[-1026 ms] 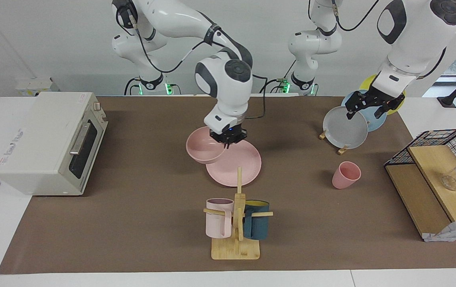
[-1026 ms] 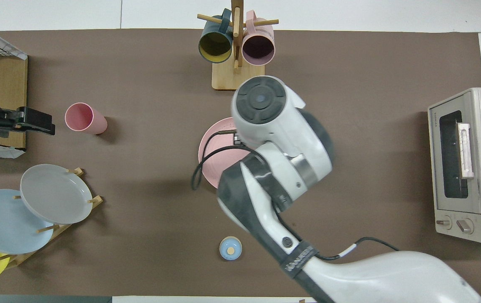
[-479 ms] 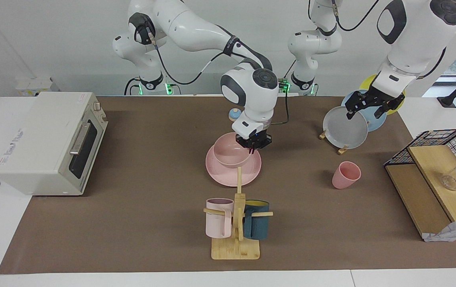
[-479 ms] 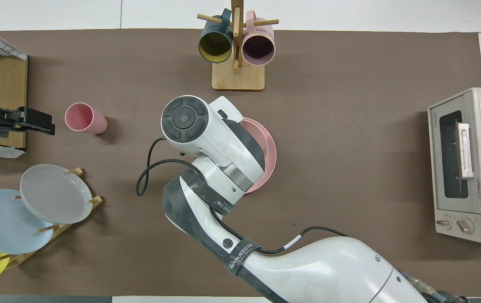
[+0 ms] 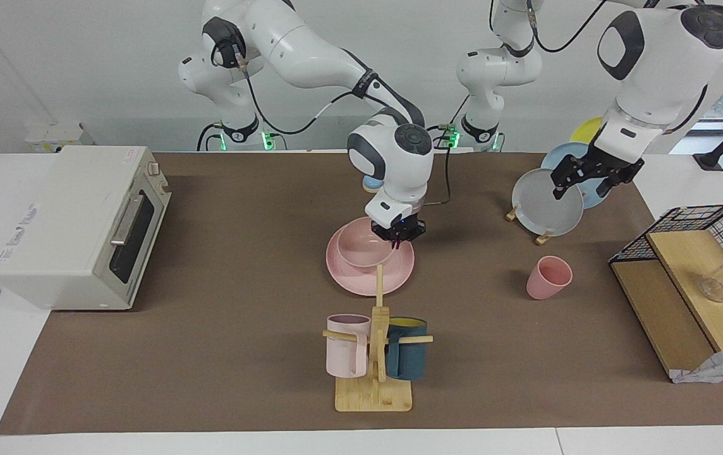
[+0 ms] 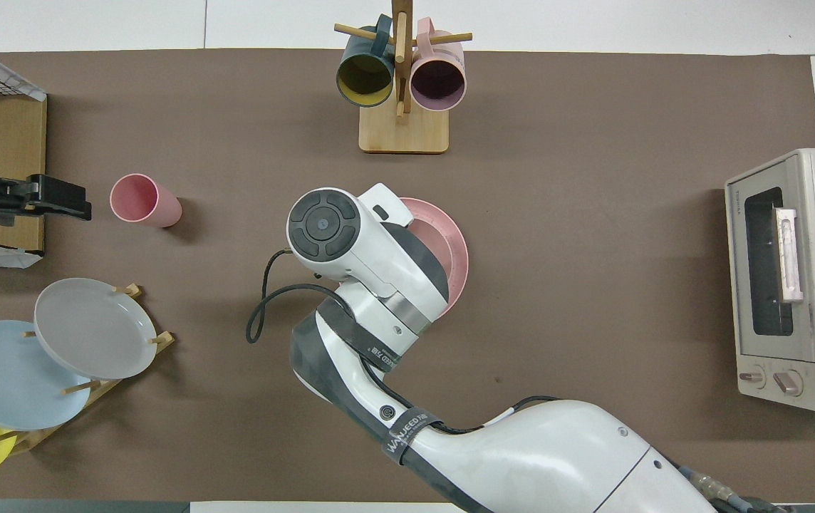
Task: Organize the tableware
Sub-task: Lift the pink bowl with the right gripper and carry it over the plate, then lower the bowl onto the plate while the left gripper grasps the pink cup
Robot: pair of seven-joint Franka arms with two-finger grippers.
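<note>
Right gripper [image 5: 397, 236] low over matte pink deep bowl [image 5: 361, 248], fingertips pinched on bowl rim. Bowl sits on wide flat matte pink plate [image 5: 399, 268] at table middle, nearer robots than wooden mug rack [image 5: 374, 385]. Small matte pink tapered cup [image 5: 548, 278] stands on brown mat, well apart from plate, toward left arm's end. Left gripper [image 5: 592, 180] hangs with fingers spread, holding nothing, near wooden crate at table's edge.

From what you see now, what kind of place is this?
Probably a robotics lab staged as a kitchen: two white arms work at a table holding a toaster oven, a mug tree and a plate rack.
</note>
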